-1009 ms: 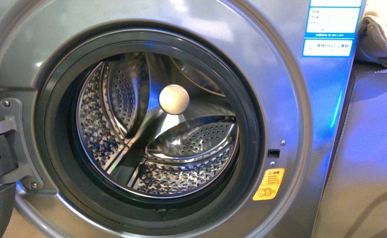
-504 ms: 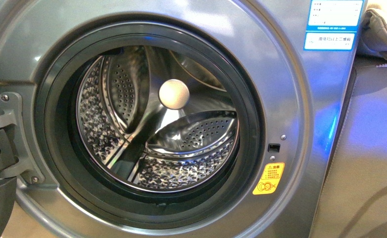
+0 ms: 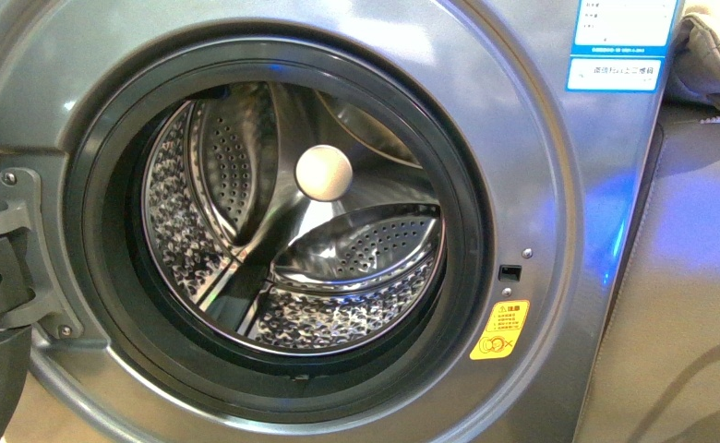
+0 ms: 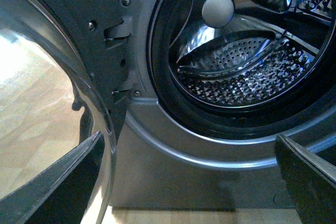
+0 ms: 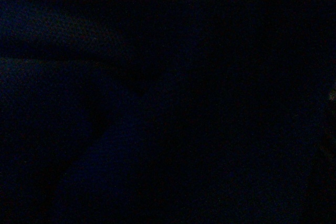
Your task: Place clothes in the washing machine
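Observation:
The silver-grey washing machine [image 3: 541, 175] fills the front view, its door swung open. Its dark rubber gasket [image 3: 98, 231] rings the perforated steel drum [image 3: 356, 277], which holds no fabric that I can see. The machine also shows in the left wrist view [image 4: 173, 166], with the drum [image 4: 247, 72] and the open door's glass [image 4: 47, 93]. My left gripper [image 4: 191, 182] is open and empty, low in front of the machine's lower panel, its fingers [image 4: 63, 182] wide apart. The clothes are out of view. The right wrist view is dark.
The door hinge [image 3: 10, 249] sits at the porthole's left edge. A yellow warning sticker [image 3: 499, 330] and a blue-white label [image 3: 619, 46] are on the front panel. Pale padded fabric [image 3: 716, 46] lies at the top right. Wooden floor [image 4: 31, 129] shows through the door's glass.
The front view has shifted slightly, so the machine sits a little higher in the picture. Nothing in the drum has changed.

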Robot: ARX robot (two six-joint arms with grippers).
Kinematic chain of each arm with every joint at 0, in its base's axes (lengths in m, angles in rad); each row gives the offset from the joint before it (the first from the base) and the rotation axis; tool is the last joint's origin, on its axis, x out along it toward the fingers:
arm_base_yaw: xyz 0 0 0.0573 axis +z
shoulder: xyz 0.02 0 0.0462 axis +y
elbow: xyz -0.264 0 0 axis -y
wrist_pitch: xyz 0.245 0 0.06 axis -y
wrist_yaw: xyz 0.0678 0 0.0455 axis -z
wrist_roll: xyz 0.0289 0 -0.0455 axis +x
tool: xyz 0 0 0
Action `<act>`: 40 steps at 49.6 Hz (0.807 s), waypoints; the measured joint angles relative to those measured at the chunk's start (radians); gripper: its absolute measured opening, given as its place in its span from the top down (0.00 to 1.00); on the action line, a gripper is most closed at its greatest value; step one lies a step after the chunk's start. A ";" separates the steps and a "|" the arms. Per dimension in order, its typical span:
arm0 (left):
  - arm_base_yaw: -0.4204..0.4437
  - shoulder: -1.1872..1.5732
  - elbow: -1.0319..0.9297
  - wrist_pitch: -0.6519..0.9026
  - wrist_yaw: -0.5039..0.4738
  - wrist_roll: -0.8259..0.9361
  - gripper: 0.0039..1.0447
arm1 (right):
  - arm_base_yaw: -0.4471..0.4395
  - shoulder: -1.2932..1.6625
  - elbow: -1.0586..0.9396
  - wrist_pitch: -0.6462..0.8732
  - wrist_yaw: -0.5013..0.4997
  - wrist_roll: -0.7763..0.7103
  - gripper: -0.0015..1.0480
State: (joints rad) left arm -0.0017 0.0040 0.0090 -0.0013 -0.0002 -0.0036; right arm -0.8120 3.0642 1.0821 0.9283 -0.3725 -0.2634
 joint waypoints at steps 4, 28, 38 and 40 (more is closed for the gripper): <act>0.000 0.000 0.000 0.000 0.000 0.000 0.06 | -0.005 0.007 0.005 -0.005 -0.007 -0.007 0.07; 0.000 0.000 0.000 0.000 0.000 0.000 0.06 | -0.011 0.006 0.005 -0.006 -0.032 -0.011 0.40; 0.000 0.000 0.000 0.000 0.000 0.000 0.06 | -0.007 -0.026 -0.031 0.041 -0.016 0.030 0.70; 0.000 0.000 0.000 0.000 0.000 0.000 0.06 | -0.005 -0.036 -0.045 0.054 -0.011 0.037 0.74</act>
State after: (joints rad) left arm -0.0017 0.0040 0.0090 -0.0013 -0.0006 -0.0036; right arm -0.8165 3.0283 1.0367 0.9821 -0.3840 -0.2260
